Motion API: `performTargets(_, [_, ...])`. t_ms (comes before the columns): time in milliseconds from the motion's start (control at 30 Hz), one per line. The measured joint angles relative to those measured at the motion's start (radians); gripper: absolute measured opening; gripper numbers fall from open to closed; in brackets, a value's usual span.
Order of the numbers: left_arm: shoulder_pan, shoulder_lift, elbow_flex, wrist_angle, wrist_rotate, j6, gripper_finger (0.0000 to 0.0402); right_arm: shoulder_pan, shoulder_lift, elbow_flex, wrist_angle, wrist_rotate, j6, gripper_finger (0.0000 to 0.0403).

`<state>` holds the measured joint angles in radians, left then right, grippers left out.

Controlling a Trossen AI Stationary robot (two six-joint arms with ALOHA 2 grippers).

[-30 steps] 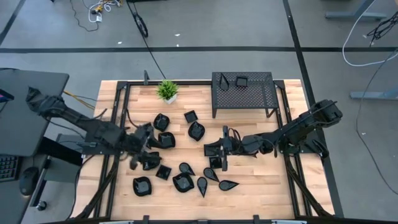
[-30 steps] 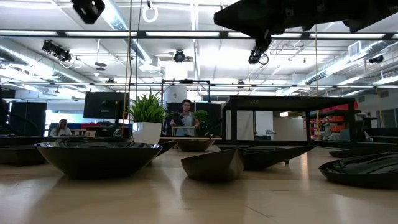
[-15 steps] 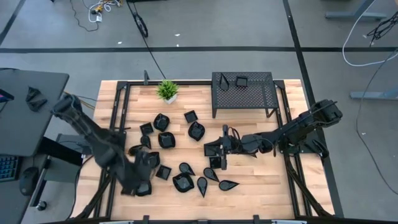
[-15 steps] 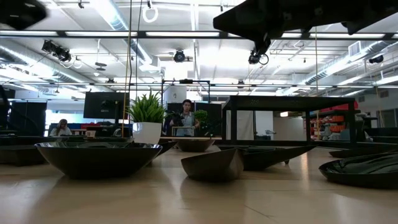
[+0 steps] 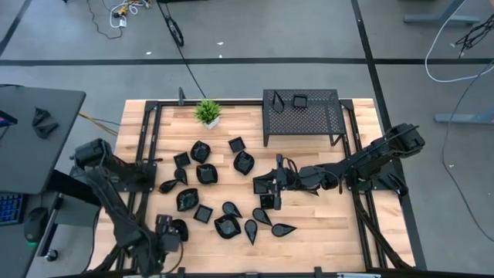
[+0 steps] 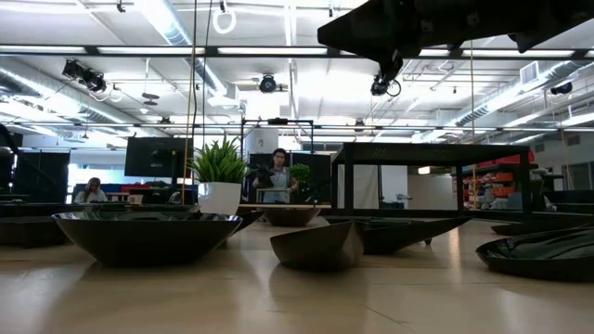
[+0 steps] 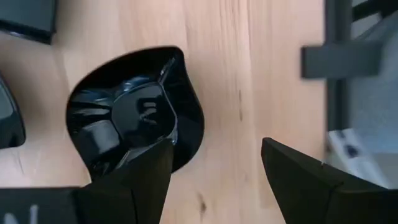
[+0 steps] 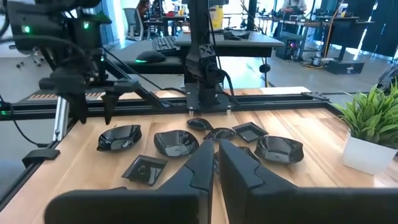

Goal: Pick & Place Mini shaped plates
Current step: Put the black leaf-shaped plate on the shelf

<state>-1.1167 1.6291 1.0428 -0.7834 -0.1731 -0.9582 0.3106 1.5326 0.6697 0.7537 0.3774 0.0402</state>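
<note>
Hovering w/ fingers spread above a rounded black plate [image 7: 134,121] at the table's [image 5: 324,220] front-left corner, the left gripper [image 5: 167,232] works while the right gripper [image 5: 276,185], fingers together & empty, sits mid-table among scattered mini plates [image 5: 224,193].

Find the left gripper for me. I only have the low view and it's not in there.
Observer: The high view has the left gripper at the table's left corner, along the picture's bottom edge, by a rounded plate.
Operator: Open or shut?
Observer: Open. In its wrist view the fingers stand apart above that plate, holding nothing.
Operator: And the right gripper? I only see a dark shape overhead.
Observer: The right gripper is shut with nothing between the fingers, mid-table among the plates.
</note>
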Motion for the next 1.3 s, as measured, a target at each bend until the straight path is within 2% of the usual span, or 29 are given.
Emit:
performTargets(167, [-0.028,0.057,0.0,-0.01,-0.07,0.026,0.025,-0.01,0.0,0.0,0.001,0.0,0.0,0.0029])
performTargets(267, [-0.028,0.08,0.0,-0.031,-0.079,0.026,0.0237,-0.016,0.0,0.0,0.001,0.0,0.0,0.0029])
performTargets(633, [-0.026,0.093,0.0,-0.031,-0.086,0.027,0.0119,-0.022,0.0,0.0,0.001,0.0,0.003,0.0029])
performTargets(800, [-0.026,0.093,0.0,-0.012,-0.086,0.027,0.0081,-0.022,0.0,0.0,0.001,0.0,0.003,0.0029])
performTargets(933, [-0.031,0.093,0.0,0.003,-0.085,0.028,0.0072,-0.022,0.0,0.0,0.0,0.0,0.003,0.0029])
performTargets(1300, [-0.033,0.094,-0.003,0.0,-0.105,0.03,0.0082,-0.022,0.0,0.0,-0.011,0.0,0.003,0.0029])
